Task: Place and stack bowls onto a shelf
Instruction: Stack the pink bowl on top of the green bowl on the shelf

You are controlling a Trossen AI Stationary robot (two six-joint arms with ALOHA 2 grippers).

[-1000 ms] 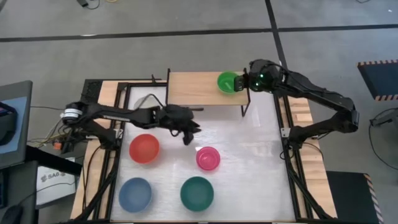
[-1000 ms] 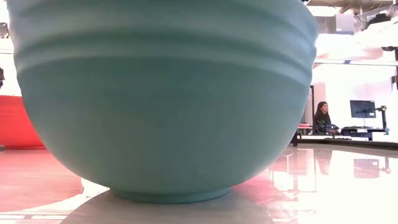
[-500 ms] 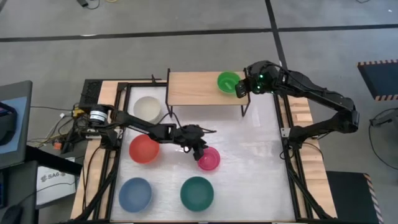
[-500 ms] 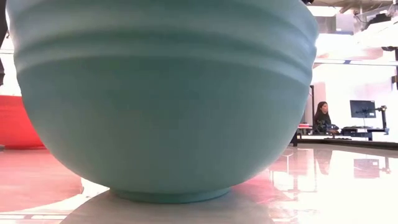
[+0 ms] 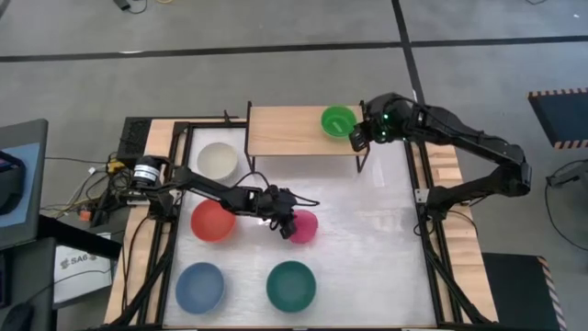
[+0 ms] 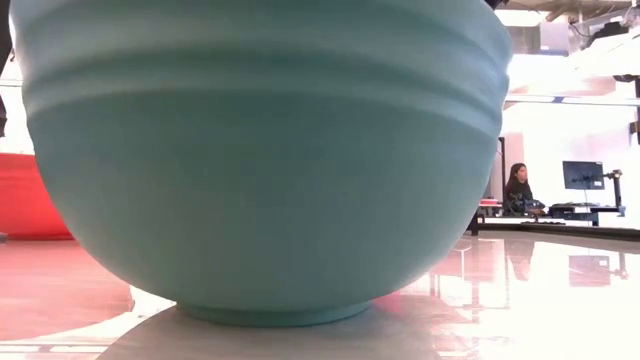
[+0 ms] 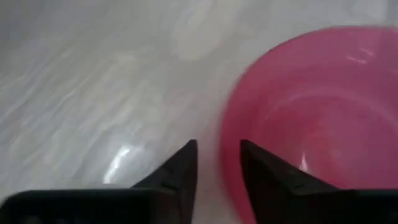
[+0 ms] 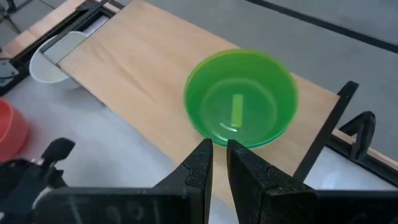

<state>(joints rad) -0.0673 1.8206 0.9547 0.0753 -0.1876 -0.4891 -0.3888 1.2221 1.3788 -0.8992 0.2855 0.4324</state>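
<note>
The shelf [image 5: 285,133] [image 8: 143,56] stands at the table's far edge, and the lime green bowl [image 5: 337,120] [image 8: 241,99] sits upright on its right end. My right gripper [image 5: 356,137] [image 8: 219,152] hovers just near of that bowl, open by a narrow gap and touching nothing. The pink bowl [image 5: 306,228] [image 7: 311,112] rests on the table's middle. My left gripper [image 5: 287,223] [image 7: 219,155] is open and stands astride its left rim. My left gripper has the pink bowl's rim [image 7: 229,155] between its fingers, coming slanting down from the table's left. One finger [image 7: 258,171] is inside the bowl, against its inner wall. The other finger [image 7: 183,168] is outside, with a strip of table showing between it and the rim.
The white bowl [image 5: 218,160] sits left of the shelf's legs. The red bowl [image 5: 212,221] is just on the near side of my left arm. The light blue bowl [image 5: 200,286] and the dark green bowl [image 5: 291,285] [image 6: 265,150] stand near the near edge. The table's right side is bare.
My left gripper swung from the table's middle toward the near edge and came down over the pink bowl's left rim. The pink bowl slid slightly toward the far-left. My right gripper backed a little away from the lime green bowl toward the near edge.
</note>
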